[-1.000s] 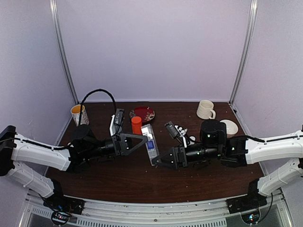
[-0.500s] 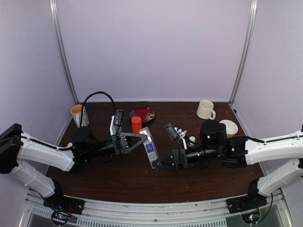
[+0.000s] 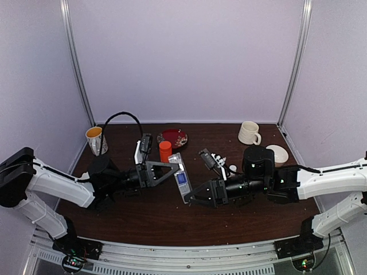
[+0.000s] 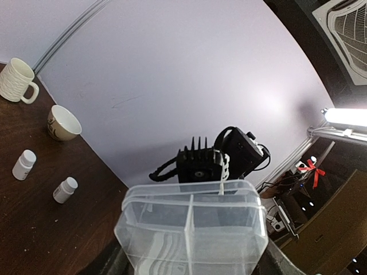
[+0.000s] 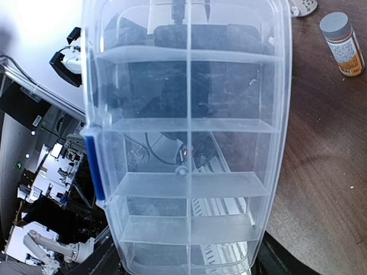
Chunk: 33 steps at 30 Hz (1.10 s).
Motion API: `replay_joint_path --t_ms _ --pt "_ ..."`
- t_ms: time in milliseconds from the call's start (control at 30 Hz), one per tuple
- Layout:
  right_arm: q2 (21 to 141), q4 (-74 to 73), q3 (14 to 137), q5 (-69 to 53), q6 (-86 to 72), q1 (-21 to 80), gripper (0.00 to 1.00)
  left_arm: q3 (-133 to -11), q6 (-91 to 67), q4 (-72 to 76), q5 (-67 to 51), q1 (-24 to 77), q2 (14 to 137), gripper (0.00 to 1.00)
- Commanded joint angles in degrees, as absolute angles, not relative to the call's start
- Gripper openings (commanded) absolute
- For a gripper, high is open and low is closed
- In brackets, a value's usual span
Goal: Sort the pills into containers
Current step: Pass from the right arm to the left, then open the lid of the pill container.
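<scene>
Right wrist view: my right fingers (image 3: 198, 197) are clamped on the box (image 5: 189, 143), my left fingers (image 3: 167, 165) flank its far end, grip unclear, and with every compartment (image 5: 229, 91) looking empty and no pills visible, sorting hasn't started.

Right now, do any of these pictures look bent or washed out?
Left wrist view: fisheye bends the wall rail, and the strip light flares. Right wrist view: the clear organiser box fills the frame, top-left corner washed pale. Top view: evenly lit.

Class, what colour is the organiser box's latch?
Blue; the latch shows best in the right wrist view.
</scene>
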<state>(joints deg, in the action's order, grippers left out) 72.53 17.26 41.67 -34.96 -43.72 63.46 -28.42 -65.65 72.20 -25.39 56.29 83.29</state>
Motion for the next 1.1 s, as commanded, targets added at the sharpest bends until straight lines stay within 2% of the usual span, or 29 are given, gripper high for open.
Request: replay_joint_path --t_ms 0,100,167,300,700,867,1000,1067 --pt "71.6 19.4 41.1 -35.0 -43.5 63.7 0.84 -29.5 -65.0 74.7 -26.8 56.1 84.0 0.50" --pt "70.8 18.7 40.9 -33.6 -43.0 63.6 0.95 -29.5 -64.1 73.0 -26.9 56.0 83.6 0.48" --pt "70.2 17.3 41.0 -31.8 -42.6 63.6 0.97 -29.6 -63.4 71.4 -26.9 56.0 83.0 0.48" --pt "69.0 12.8 41.5 -28.1 -41.4 63.2 0.95 -29.6 -62.5 69.4 -26.9 56.0 81.8 0.47" --pt "64.0 0.7 40.1 -19.8 -37.5 61.0 0.81 -30.1 -62.1 67.3 -27.2 55.8 81.1 0.46" --pt "63.7 2.1 40.0 -22.5 -36.5 61.1 0.81 -30.7 -61.7 66.0 -27.0 55.8 81.3 0.46" --pt "65.3 2.8 42.1 -24.6 -35.0 63.0 0.90 -31.4 -60.6 61.7 -26.3 55.8 80.9 0.46" --pt "67.0 0.0 44.1 -22.8 -34.0 64.0 0.89 -31.5 -60.1 60.5 -26.0 55.8 80.4 0.46"
